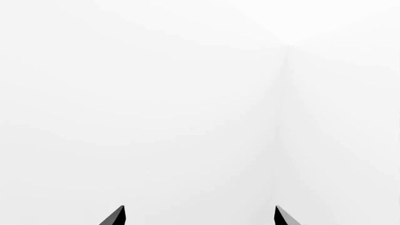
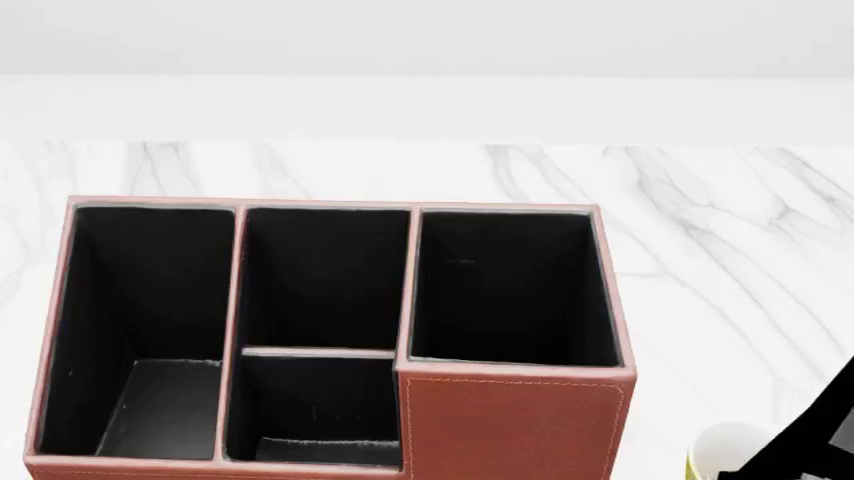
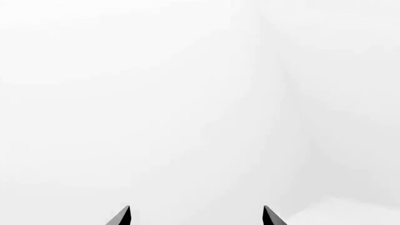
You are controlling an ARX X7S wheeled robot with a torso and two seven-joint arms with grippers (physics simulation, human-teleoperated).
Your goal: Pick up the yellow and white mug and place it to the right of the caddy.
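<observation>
Both wrist views show only black fingertips spread wide apart against blank white: the left fingers and the right fingers are open and hold nothing. The yellow and white mug stands on the marble desk, near right of the caddy, partly hidden by a black arm.

Setting: a plain simulated desk or office-type workspace, rendered without decoration. A white marble-look tabletop with grey veining is seen in the head view, bounded behind by a bare white wall. A desk organiser is placed on it: the caddy, reddish-brown and leather-look with stitched edges, divided into black-lined compartments. A yellow and white mug is partly shown at the lower edge, just right of it. Only blank white walls meeting at a corner are recorded in both wrist views.
</observation>
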